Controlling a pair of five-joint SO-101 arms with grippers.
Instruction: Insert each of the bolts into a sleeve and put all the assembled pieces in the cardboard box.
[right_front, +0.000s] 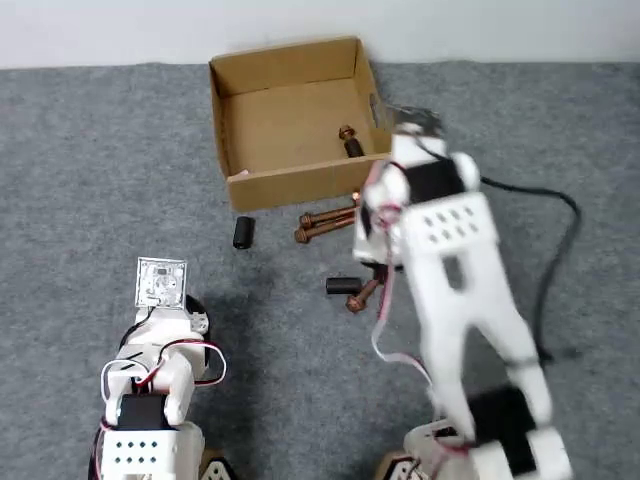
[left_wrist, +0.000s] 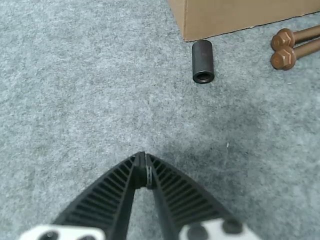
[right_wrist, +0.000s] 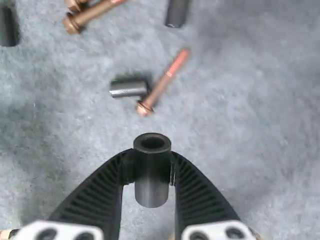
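My right gripper (right_wrist: 151, 161) is shut on a black sleeve (right_wrist: 151, 172), held upright above the carpet. Beneath it lie another sleeve (right_wrist: 128, 88) and a copper bolt (right_wrist: 162, 82), side by side; the high view shows that sleeve (right_front: 342, 285) and that bolt (right_front: 362, 296) in front of the box. Three more bolts (right_front: 325, 222) lie by the cardboard box (right_front: 290, 185). An assembled bolt and sleeve (right_front: 350, 142) rests inside it. My left gripper (left_wrist: 145, 162) is shut and empty, well short of a loose sleeve (left_wrist: 203, 61) near the box corner.
The right arm (right_front: 440, 225) stretches over the carpet beside the box's right front corner. A further sleeve (right_wrist: 177, 12) lies past the bolts. A black cable (right_front: 560, 230) runs along the right side. Bare grey carpet (right_front: 90, 180) spreads to the left.
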